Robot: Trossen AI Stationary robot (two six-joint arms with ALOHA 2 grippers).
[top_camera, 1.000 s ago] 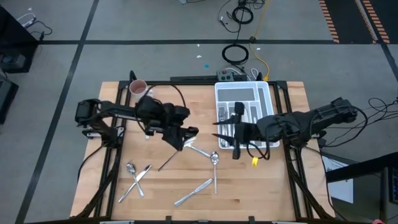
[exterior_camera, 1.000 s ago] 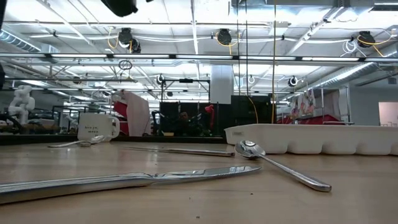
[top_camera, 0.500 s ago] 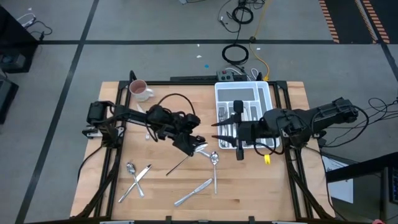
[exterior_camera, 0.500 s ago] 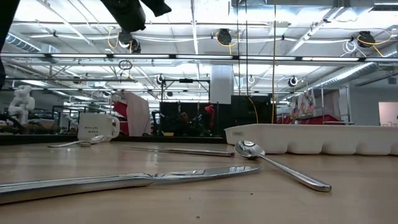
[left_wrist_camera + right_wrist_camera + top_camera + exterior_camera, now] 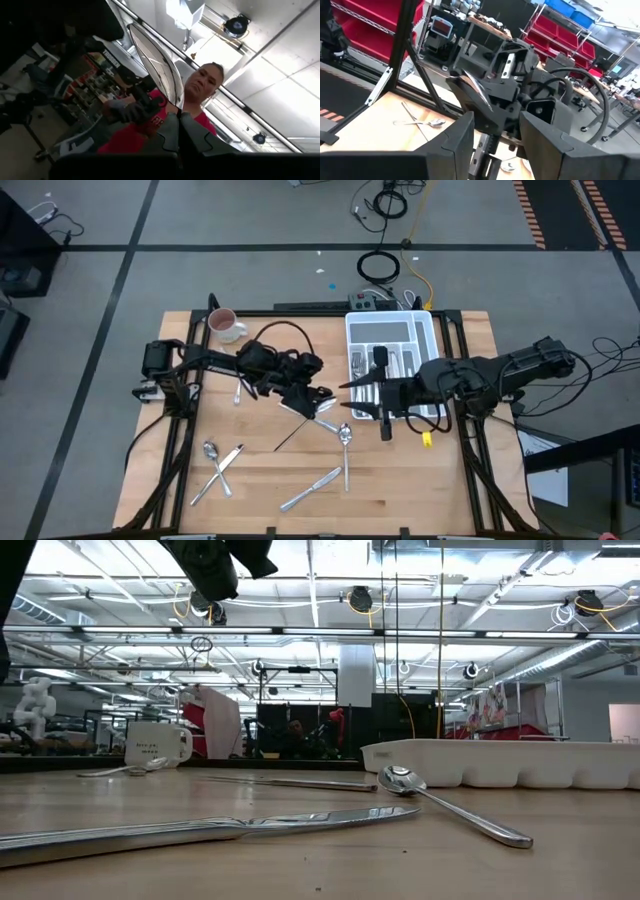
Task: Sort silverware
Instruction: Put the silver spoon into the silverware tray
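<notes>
Knife (image 5: 155, 70), seemingly, pinched between left gripper (image 5: 179, 120) jaws.

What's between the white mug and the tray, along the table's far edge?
Seen from the high view, only bare wood: nothing lies between the white mug and the tray.

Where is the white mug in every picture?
High view: the white mug stands at the table's far left corner.
Low view: it stands far back on the left.
Left wrist view: not in it.
Right wrist view: not in it.
Shared landmark: the white tray, at the far right in the high view, also sits right of the mug in the low view.
</notes>
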